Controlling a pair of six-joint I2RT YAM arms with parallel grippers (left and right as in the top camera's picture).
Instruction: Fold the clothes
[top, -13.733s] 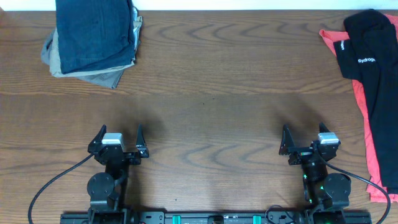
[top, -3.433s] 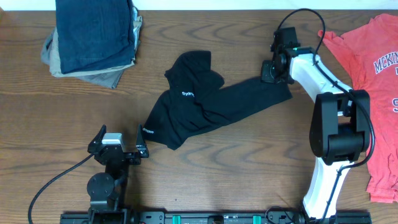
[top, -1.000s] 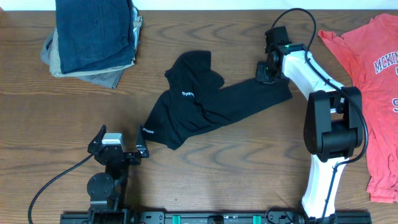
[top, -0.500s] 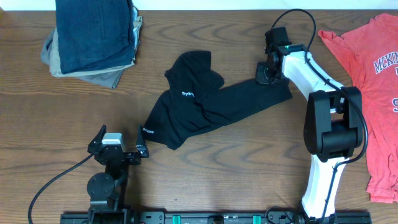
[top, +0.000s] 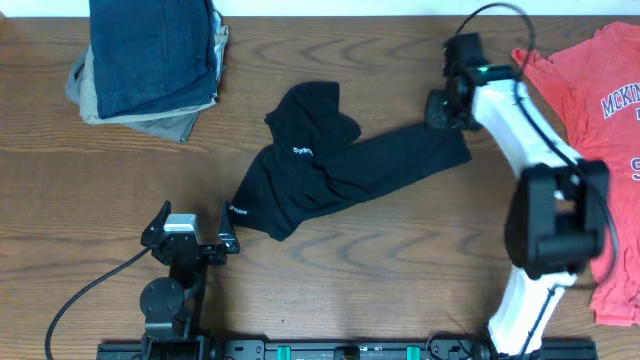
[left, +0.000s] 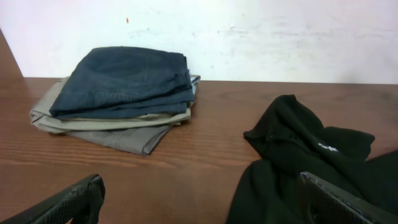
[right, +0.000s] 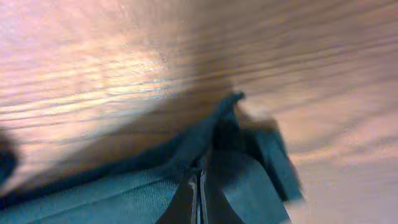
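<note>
We are spreading out the black shirt (top: 330, 170), which lies crumpled mid-frame. Our right end effector (top: 438, 108) sits at its upper-right end, clamped on it, while the left end effector (top: 192, 222) rests at lower left, fingers apart. Next, we judge, the shirt needs pulling flat. Open tabletop (top: 400, 255) lies below it; the folded stack (top: 150, 60) upper left and red shirt (top: 588, 70) at right limit room.

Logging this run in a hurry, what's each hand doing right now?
Left hand: open, holding nothing.
Right hand: closed, holding the end of the black T-shirt.
</note>
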